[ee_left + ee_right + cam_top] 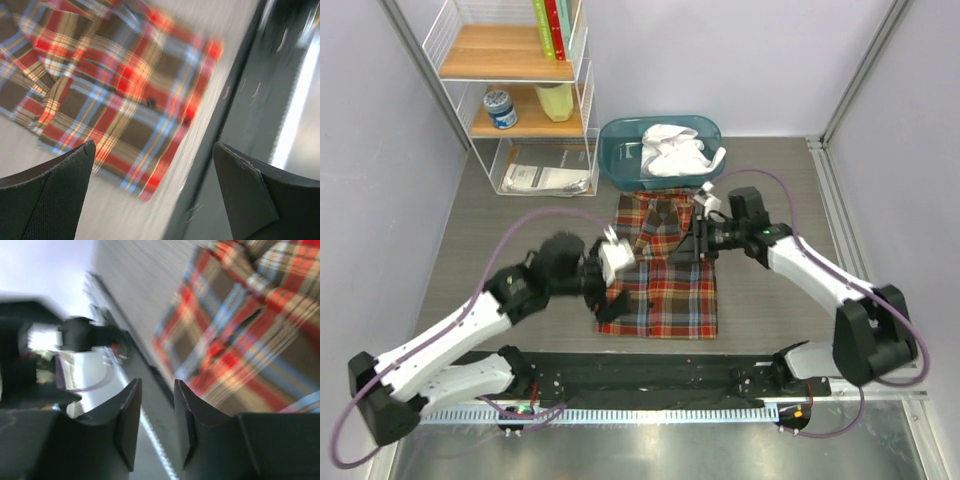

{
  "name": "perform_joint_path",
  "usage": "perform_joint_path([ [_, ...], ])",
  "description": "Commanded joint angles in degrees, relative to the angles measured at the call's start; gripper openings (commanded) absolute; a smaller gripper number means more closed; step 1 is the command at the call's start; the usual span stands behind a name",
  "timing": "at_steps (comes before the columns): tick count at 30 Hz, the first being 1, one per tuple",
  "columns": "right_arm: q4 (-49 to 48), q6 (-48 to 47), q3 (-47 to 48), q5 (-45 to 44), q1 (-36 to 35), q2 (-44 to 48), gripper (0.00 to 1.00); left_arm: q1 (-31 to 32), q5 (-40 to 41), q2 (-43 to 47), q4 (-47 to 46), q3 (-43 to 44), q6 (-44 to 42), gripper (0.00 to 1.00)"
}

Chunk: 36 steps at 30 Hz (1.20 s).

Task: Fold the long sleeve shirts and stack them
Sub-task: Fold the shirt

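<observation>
The plaid flannel shirt (665, 290) lies folded into a rectangle on the table's middle, collar toward the back. It also shows in the left wrist view (115, 90) and the right wrist view (240, 325). A white shirt (675, 150) lies crumpled in the teal bin (620, 150) behind it. My left gripper (610, 298) hovers at the plaid shirt's left edge; its jaws stand wide apart and empty (154, 145). My right gripper (696, 240) is over the shirt's upper right edge; its jaws stand a little apart with nothing between them (157, 382).
A wire shelf (520, 90) with books, a jar and a yellow container stands at the back left, with papers (545, 178) on its bottom level. A black strip (640, 375) runs along the table's near edge. Grey walls close in both sides.
</observation>
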<state>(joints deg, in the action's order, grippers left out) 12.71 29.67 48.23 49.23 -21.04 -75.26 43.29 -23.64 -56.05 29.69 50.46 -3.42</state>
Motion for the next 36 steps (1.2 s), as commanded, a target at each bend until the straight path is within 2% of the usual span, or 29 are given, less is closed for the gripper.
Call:
perform_joint_path([
  [1, 9.16, -21.72, 9.15, -8.0, -3.13, -10.85, 0.35, 16.27, 32.63, 4.54, 5.74, -6.68, -22.92, 1.0],
  [2, 9.96, -23.67, 10.73, -8.71, -3.48, -12.7, 0.35, 21.96, 34.95, 3.85, 3.99, -8.17, -23.47, 1.0],
  [4, 11.19, -27.28, 14.86, -10.12, -4.54, -17.62, 0.34, 29.26, 40.48, 2.18, 2.92, -9.14, -23.65, 1.0],
  [7, 13.56, -29.4, 19.61, -11.43, -6.37, -23.76, 0.29, 35.18, 43.68, -1.51, -2.7, -11.25, -23.65, 0.97],
  [11, 14.01, -34.14, 21.47, -16.44, -7.0, -28.53, 0.24, 40.46, 46.83, -5.81, -7.45, -13.36, -27.41, 0.81],
  [13, 14.27, -35.03, 21.03, -18.29, -7.0, -30.19, 0.21, 41.7, 47.1, -9.06, -9.21, -13.98, -27.6, 0.77],
  [14, 14.27, -35.47, 20.6, -18.82, -7.0, -30.47, 0.21, 41.96, 47.54, -10.12, -9.91, -14.07, -28.04, 0.72],
  [19, 14.19, -37.93, 18.48, -20.49, -7.0, -31.96, 0.2, 42.76, 49.21, -16.44, -17.19, -16.09, -29.89, 0.65],
  [20, 14.18, -38.19, 18.31, -20.75, -7.0, -32.48, 0.2, 42.67, 49.3, -17.33, -18.17, -16.27, -30.06, 0.59],
  [23, 14.01, -38.81, 18.04, -20.93, -7.09, -33.19, 0.2, 43.02, 50.0, -22.24, -20.98, -16.44, -29.72, 0.52],
  [26, 14.01, -38.9, 18.3, -20.76, -7.0, -33.72, 0.2, 43.28, 51.23, -26.46, -24.75, -17.5, -29.8, 0.49],
  [32, 14.01, -39.51, 18.92, -20.93, -7.0, -34.6, 0.2, 44.87, 52.73, -29.46, -26.87, -18.11, -28.48, 0.47],
  [34, 13.92, -39.6, 18.66, -20.67, -7.09, -34.34, 0.2, 44.95, 52.99, -29.38, -26.62, -17.68, -28.57, 0.39],
  [36, 13.92, -39.69, 17.61, -19.27, -7.44, -33.64, 0.2, 44.95, 51.51, -27.46, -22.08, -15.23, -27.79, 0.18],
])
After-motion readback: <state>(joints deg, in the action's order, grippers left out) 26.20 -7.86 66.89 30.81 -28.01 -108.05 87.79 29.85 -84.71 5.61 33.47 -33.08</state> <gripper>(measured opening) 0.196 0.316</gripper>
